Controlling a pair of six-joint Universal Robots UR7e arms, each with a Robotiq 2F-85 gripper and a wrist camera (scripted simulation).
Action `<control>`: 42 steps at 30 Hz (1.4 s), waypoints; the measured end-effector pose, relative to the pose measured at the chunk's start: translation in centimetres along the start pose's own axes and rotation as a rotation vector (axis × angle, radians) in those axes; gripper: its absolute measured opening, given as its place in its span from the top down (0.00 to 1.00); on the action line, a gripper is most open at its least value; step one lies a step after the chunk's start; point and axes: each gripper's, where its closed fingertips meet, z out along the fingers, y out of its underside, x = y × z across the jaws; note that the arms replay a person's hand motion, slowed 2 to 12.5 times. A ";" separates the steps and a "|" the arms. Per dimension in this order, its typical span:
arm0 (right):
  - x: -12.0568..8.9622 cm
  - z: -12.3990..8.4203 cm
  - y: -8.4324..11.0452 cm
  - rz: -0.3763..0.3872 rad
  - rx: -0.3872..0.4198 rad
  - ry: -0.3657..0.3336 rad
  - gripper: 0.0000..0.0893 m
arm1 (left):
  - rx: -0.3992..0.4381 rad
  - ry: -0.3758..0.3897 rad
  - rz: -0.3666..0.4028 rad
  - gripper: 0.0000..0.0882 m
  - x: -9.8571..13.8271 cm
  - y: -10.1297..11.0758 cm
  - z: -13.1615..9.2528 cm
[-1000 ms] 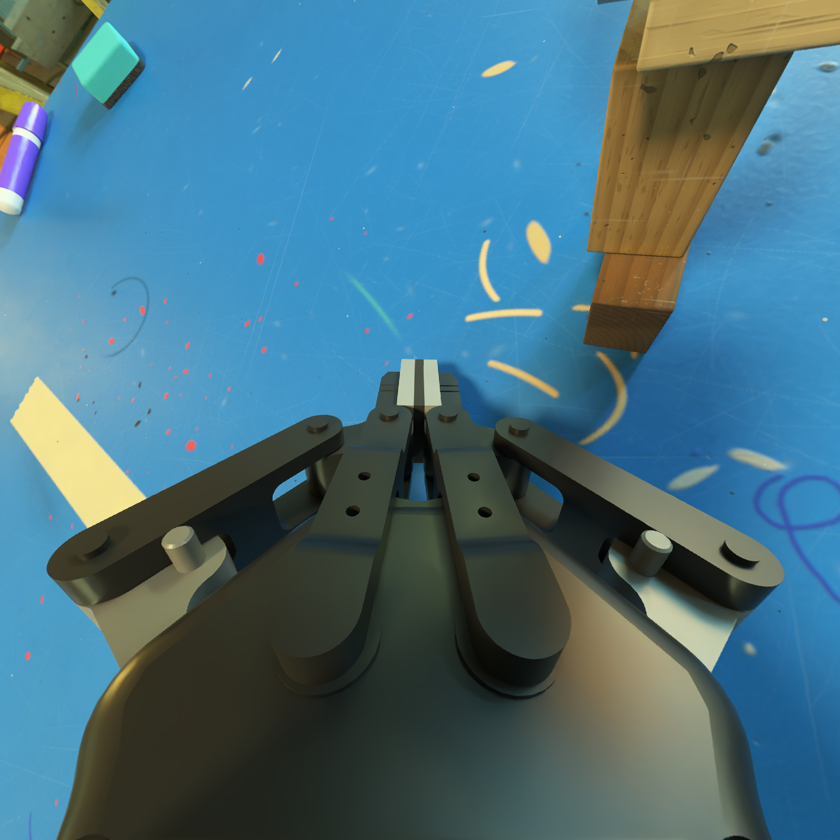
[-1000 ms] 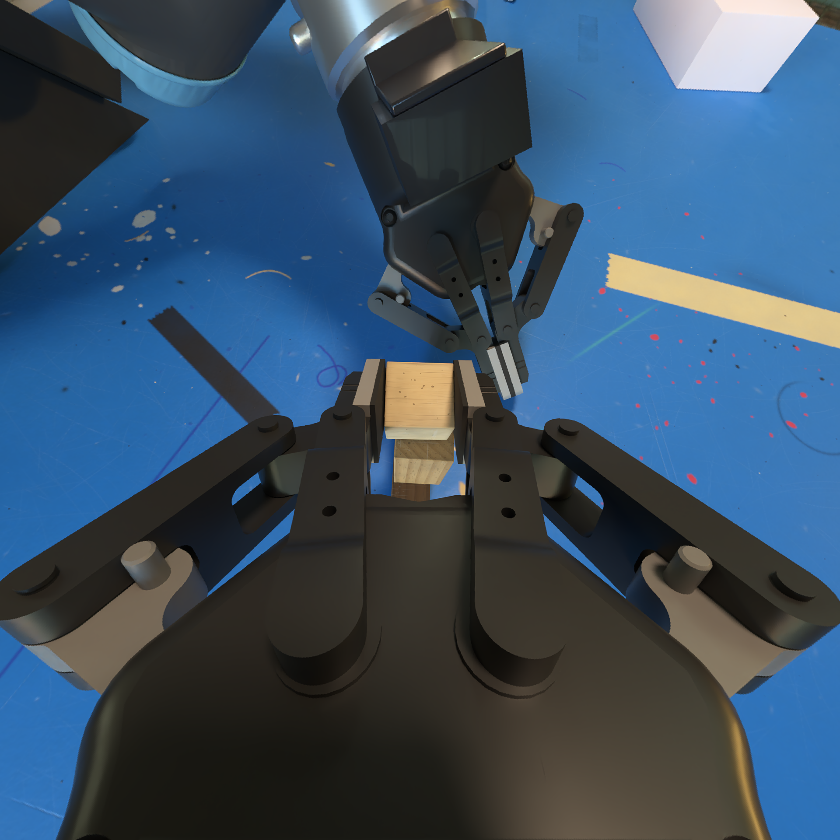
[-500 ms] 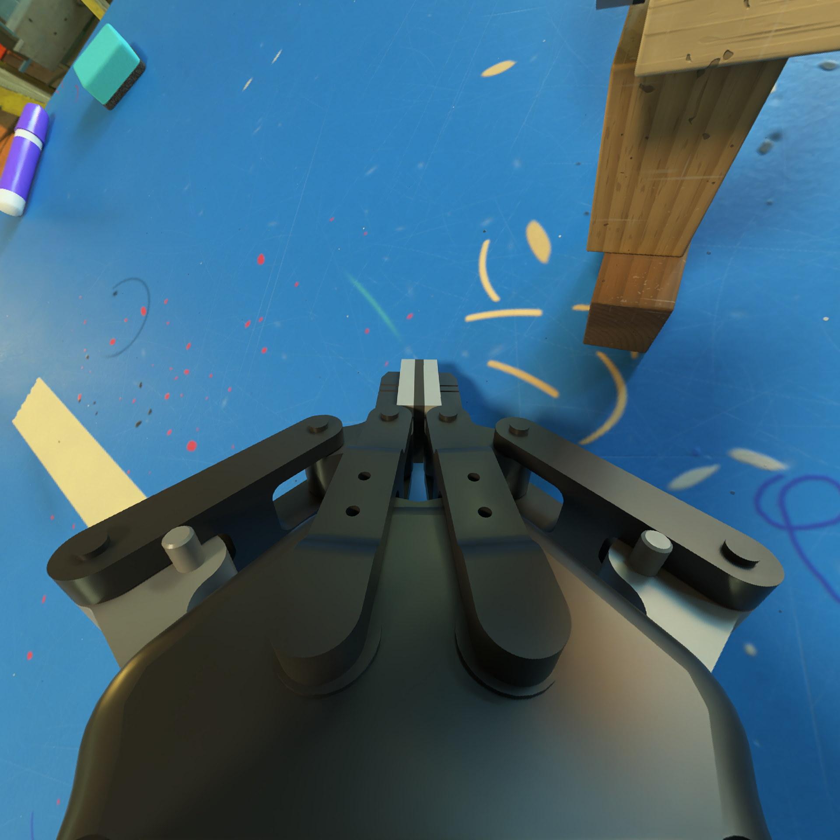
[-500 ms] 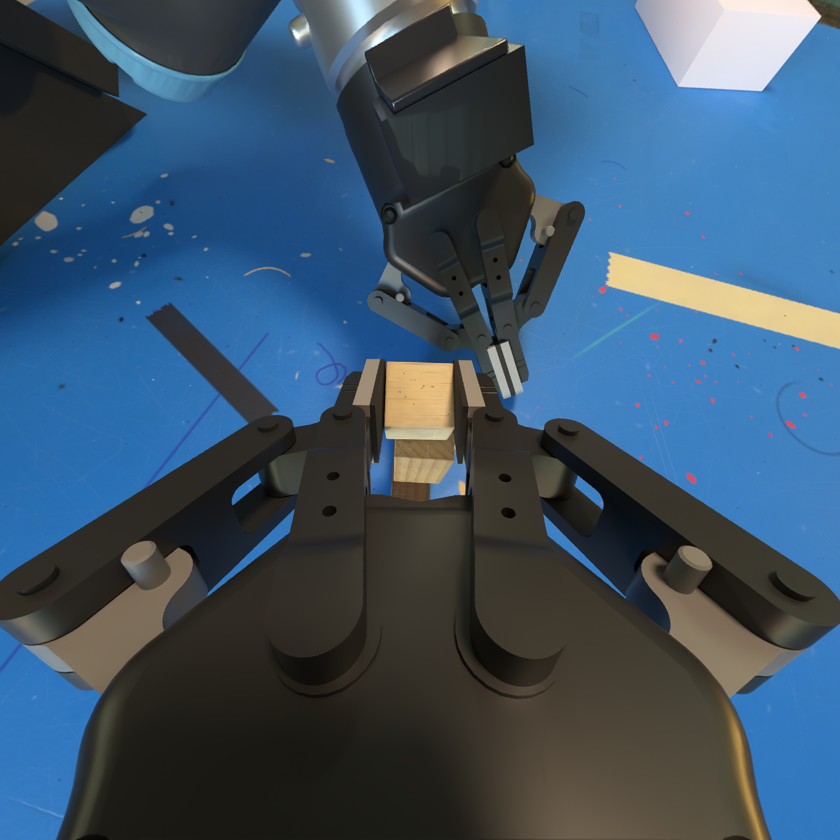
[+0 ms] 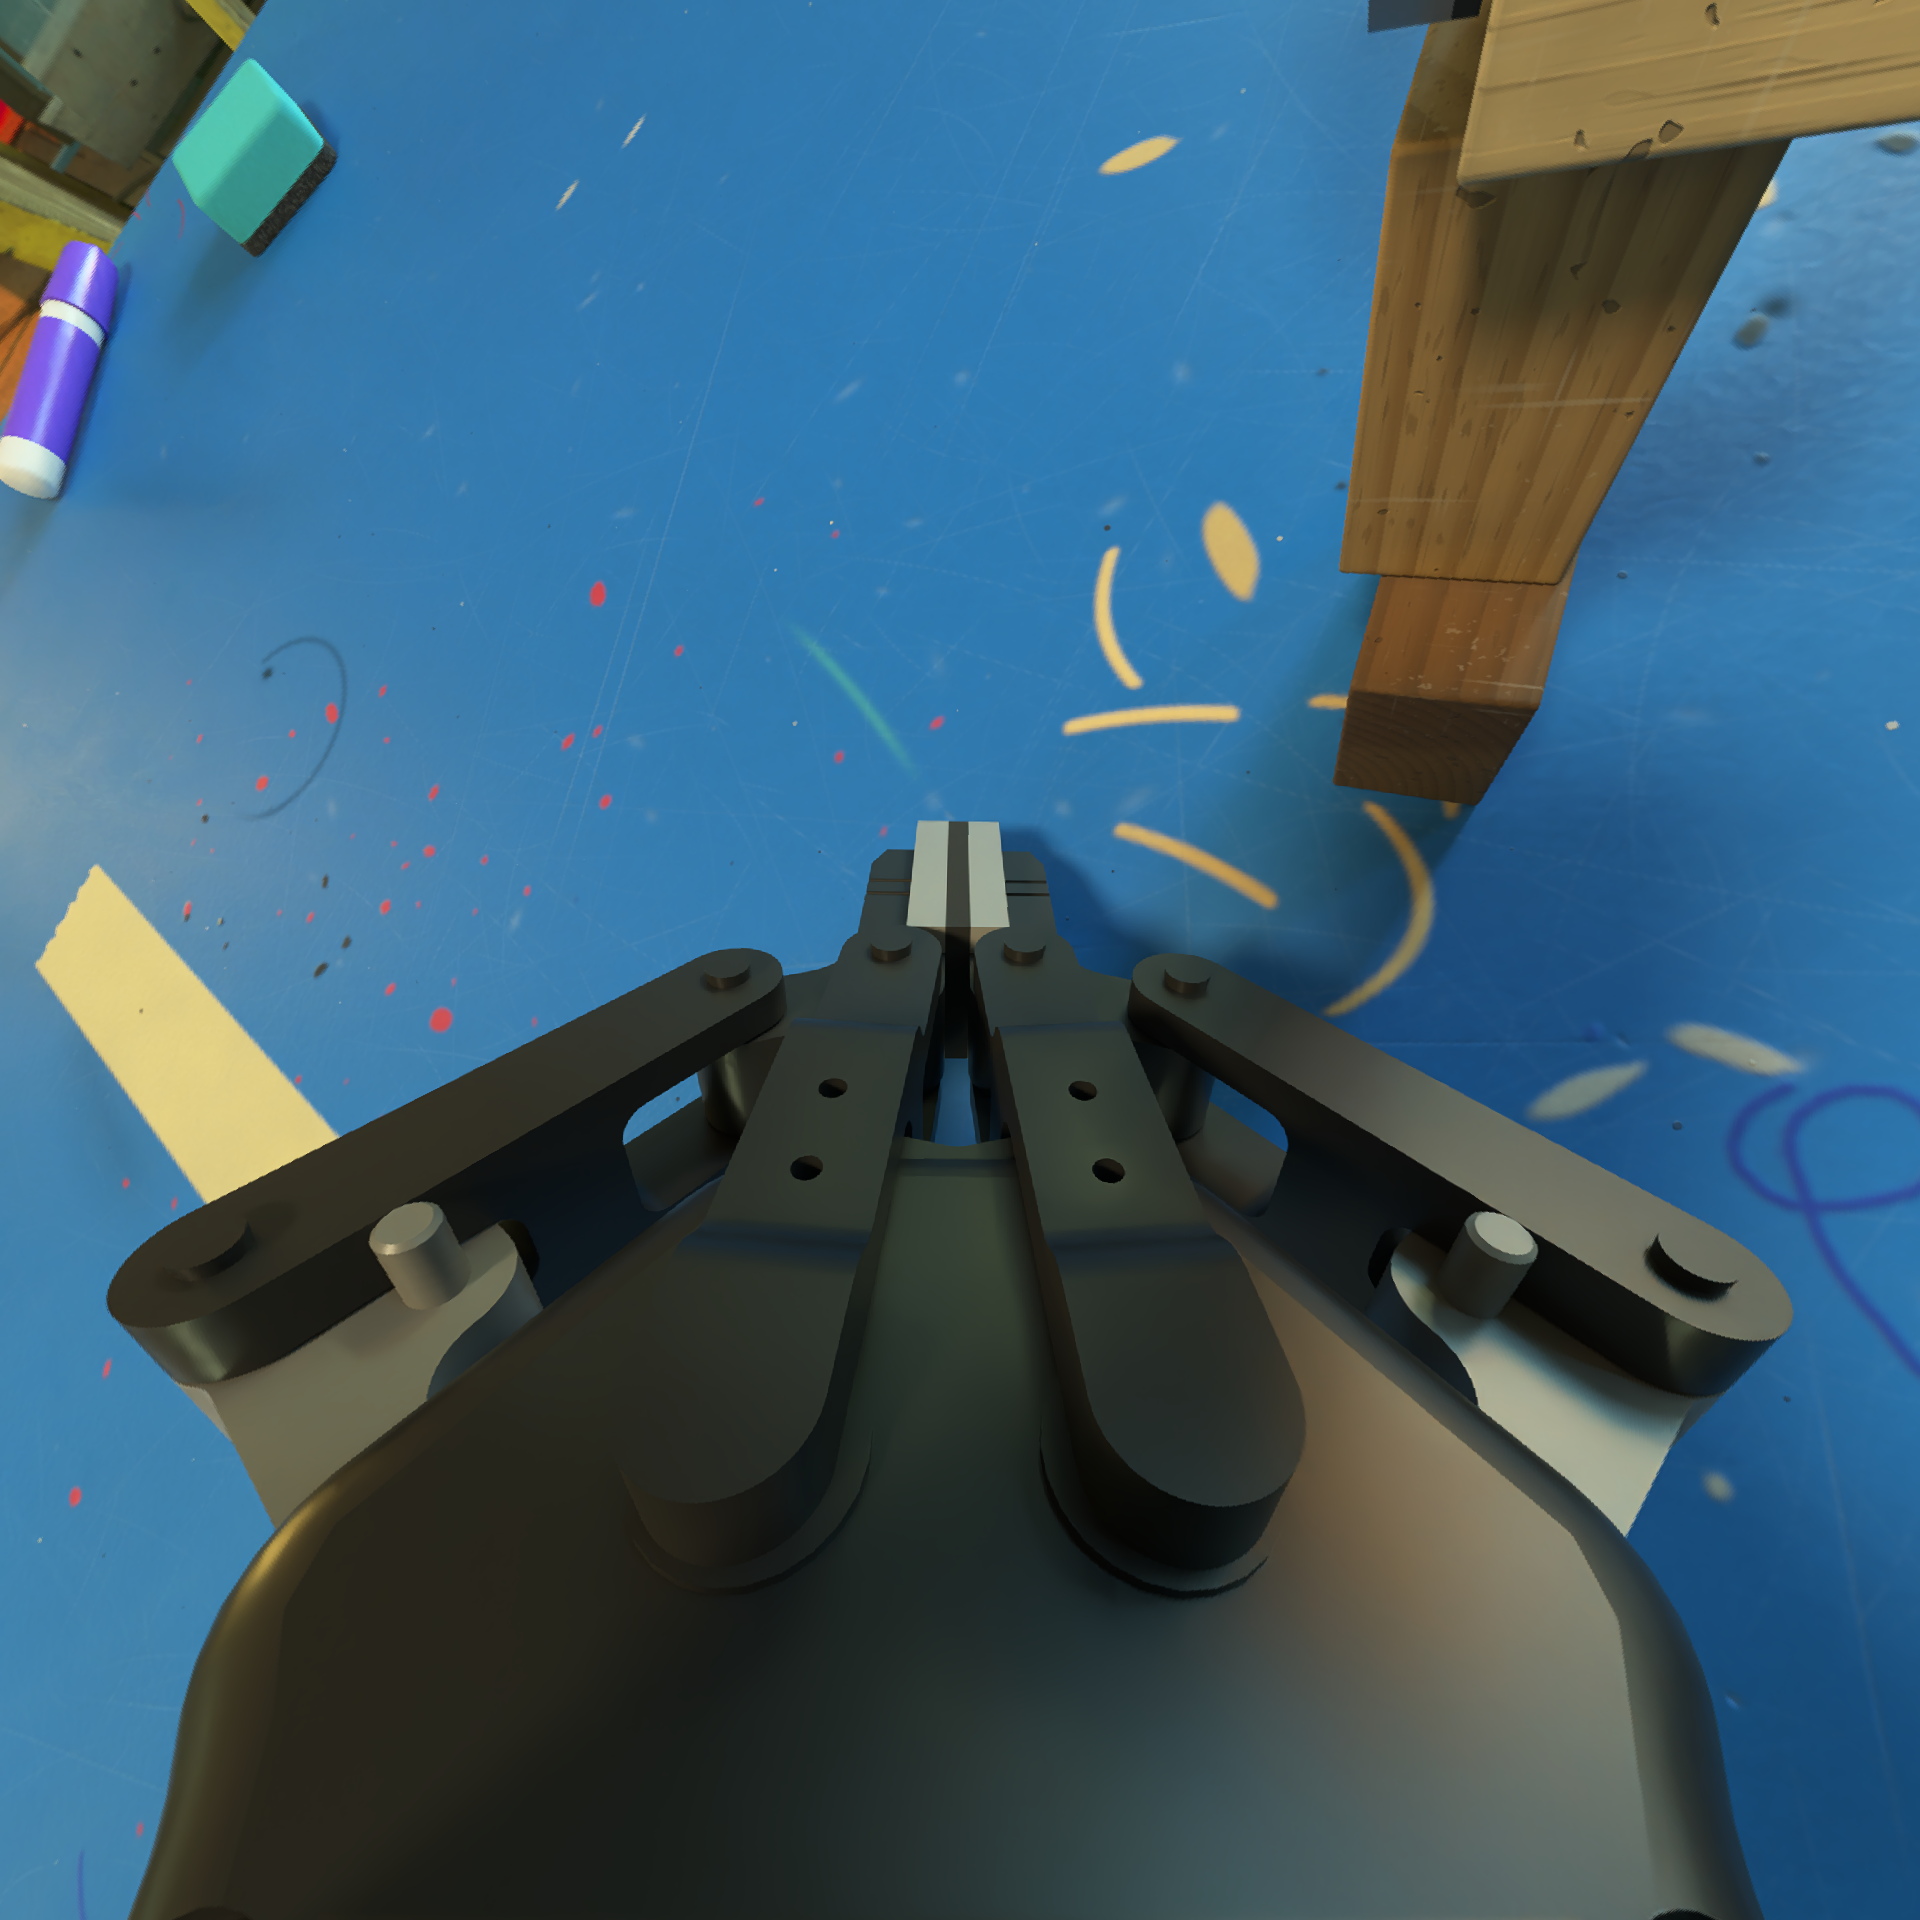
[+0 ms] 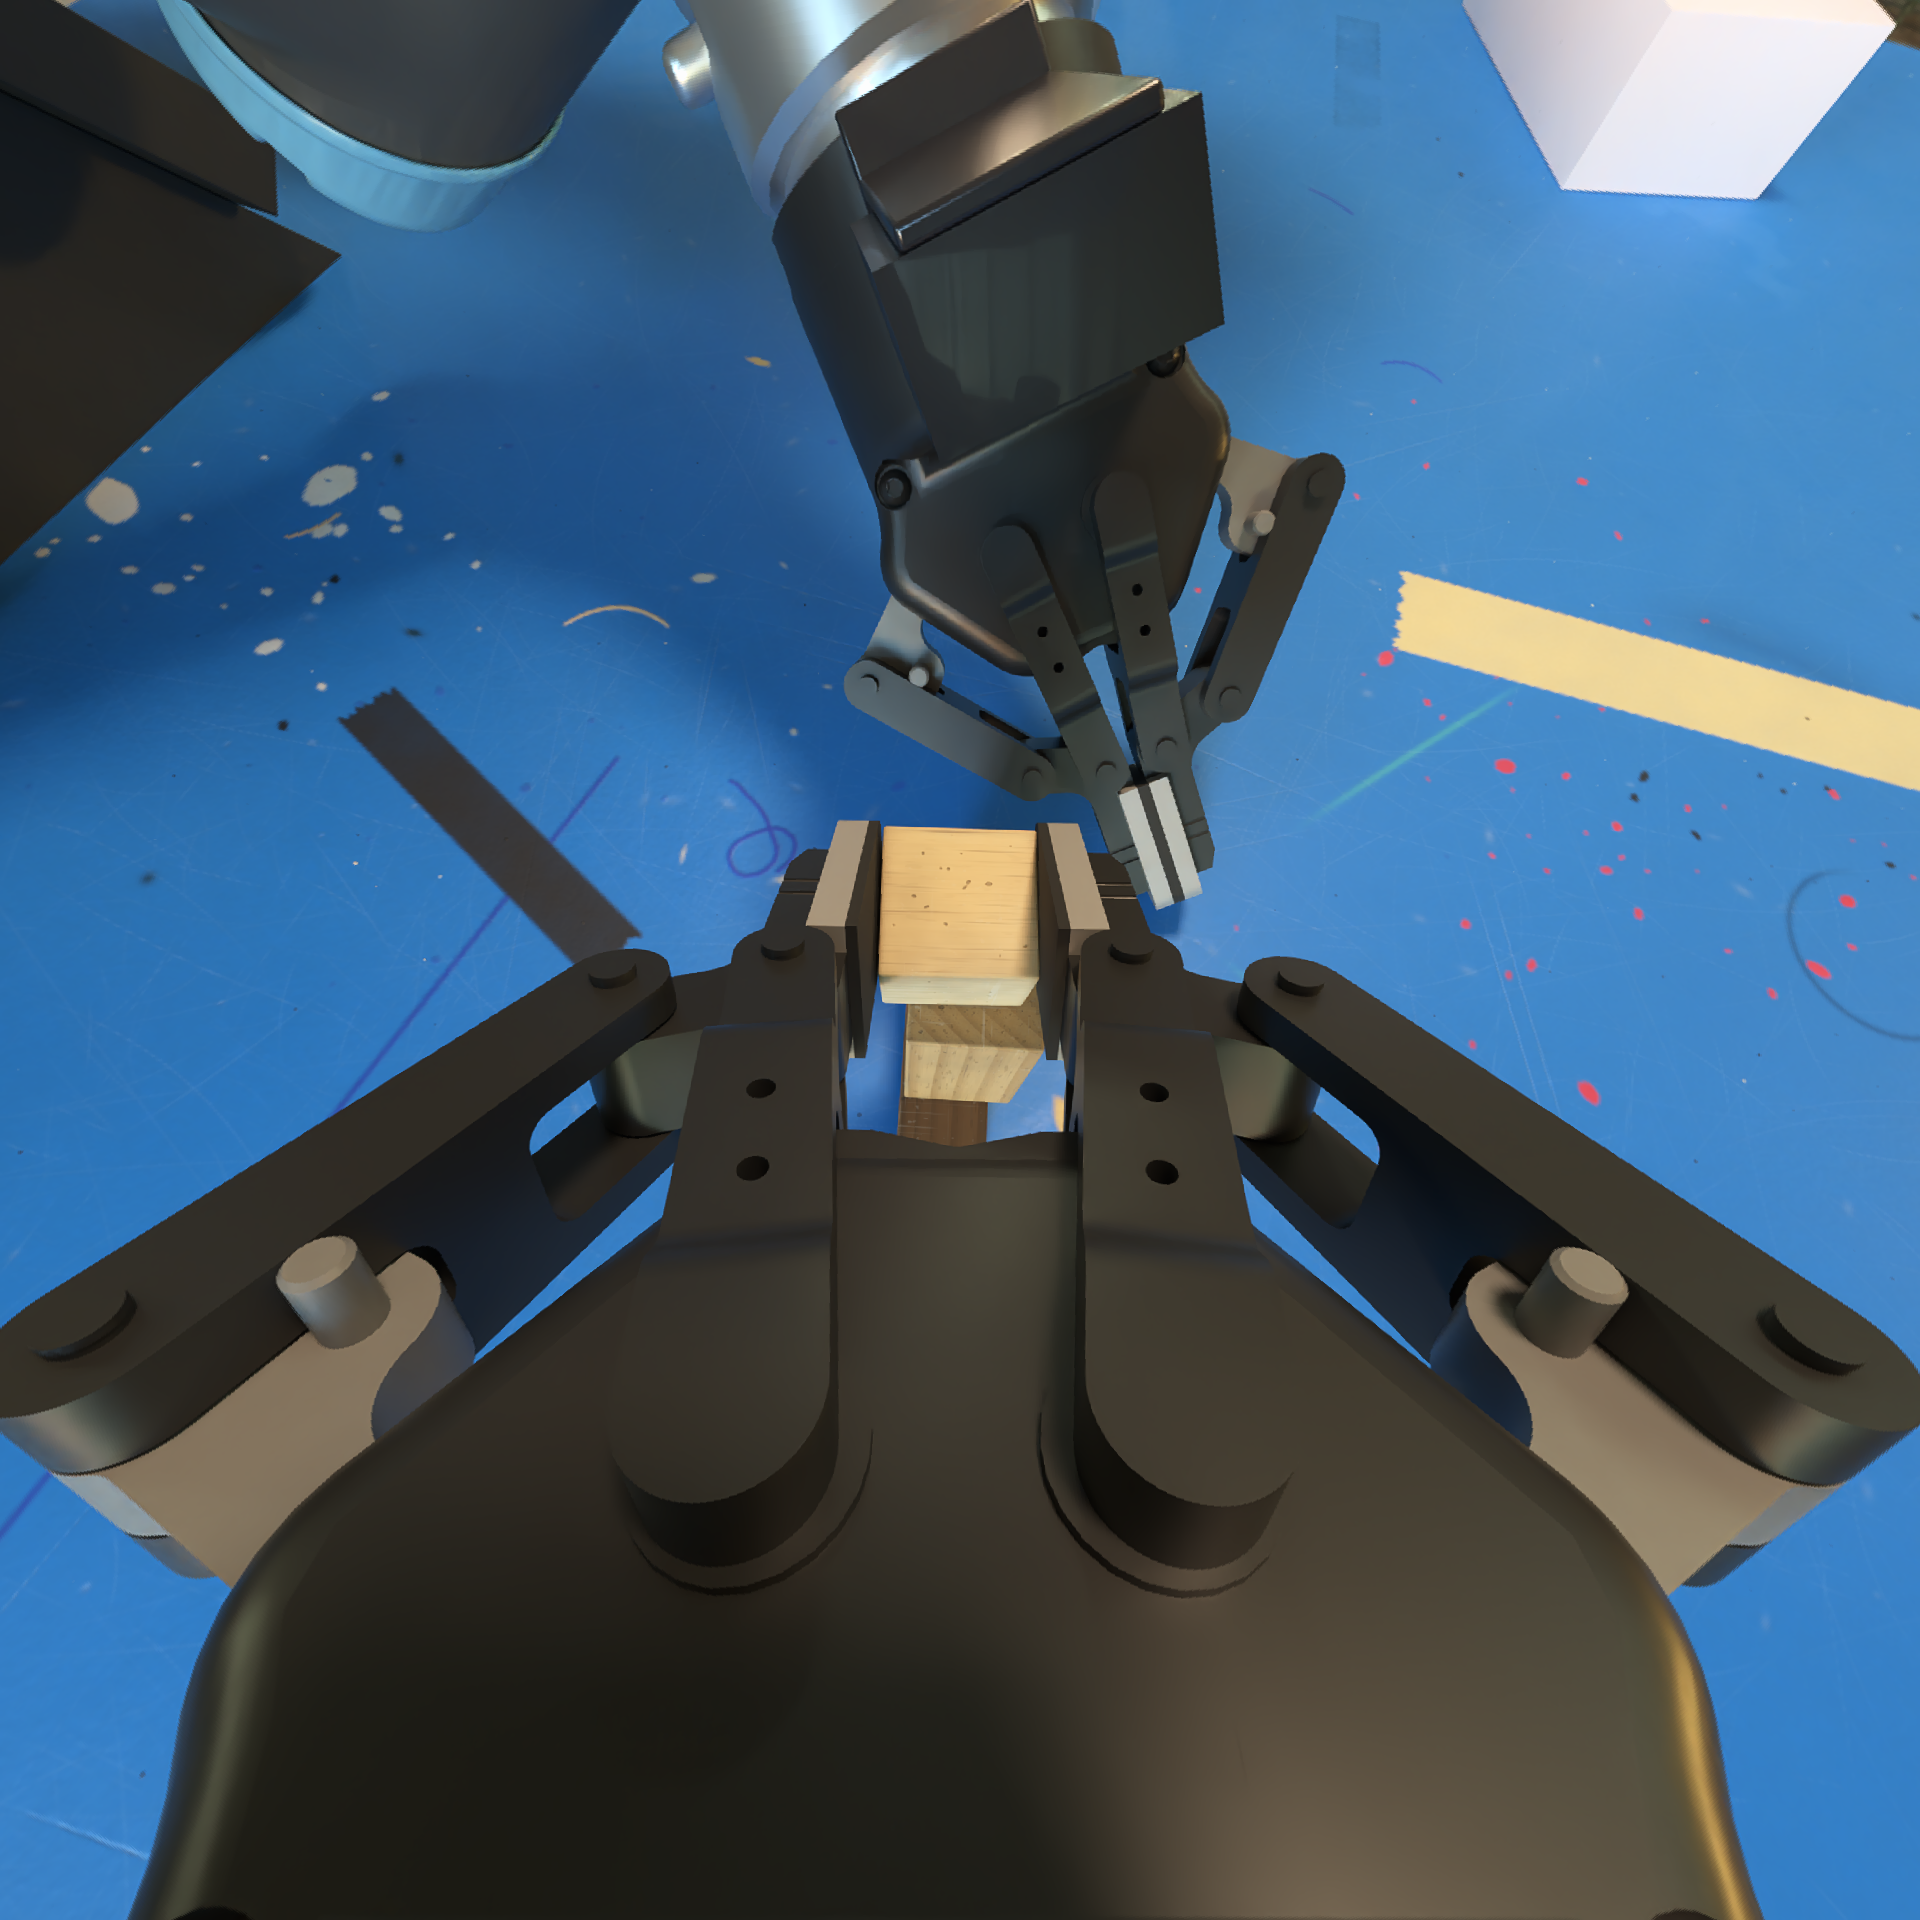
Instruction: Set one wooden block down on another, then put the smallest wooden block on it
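Across the scuffed blue tabletop [image 5: 727,364], paint flecks; beyond its edge, seemingly shelving [image 5: 83,94].

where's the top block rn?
Right wrist view, centre: the pale top block sits between the right gripper pads, just above the middle block.

You see a blue tabletop [image 5: 727,364] flecked red and tan, a teal block [image 5: 244,145], a purple marker [image 5: 57,364], pale yellow tape [image 6: 1662,675], a white cube [image 6: 1662,94], and 3 tan-to-brown wooden blocks [image 6: 958,899].
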 end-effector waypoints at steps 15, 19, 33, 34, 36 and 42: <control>0.0 0.1 0.1 -0.002 -0.004 -0.001 0.72 | 0.000 -0.001 0.001 1.00 0.0 0.0 0.0; 0.0 0.1 0.1 -0.003 -0.006 0.000 0.72 | 0.000 -0.001 0.001 1.00 0.0 0.0 0.0; 0.0 0.2 0.1 -0.007 -0.011 0.001 0.72 | 0.000 -0.001 0.002 1.00 0.0 0.0 0.0; 0.0 0.2 0.1 -0.008 -0.011 0.001 0.72 | 0.000 -0.002 0.002 1.00 0.0 0.0 0.0; 0.0 0.2 0.1 -0.010 -0.011 0.002 0.72 | 0.000 -0.002 0.002 1.00 0.0 0.0 0.0; 0.0 0.2 0.1 -0.010 -0.012 0.002 0.72 | 0.000 -0.003 0.003 1.00 0.0 0.0 0.0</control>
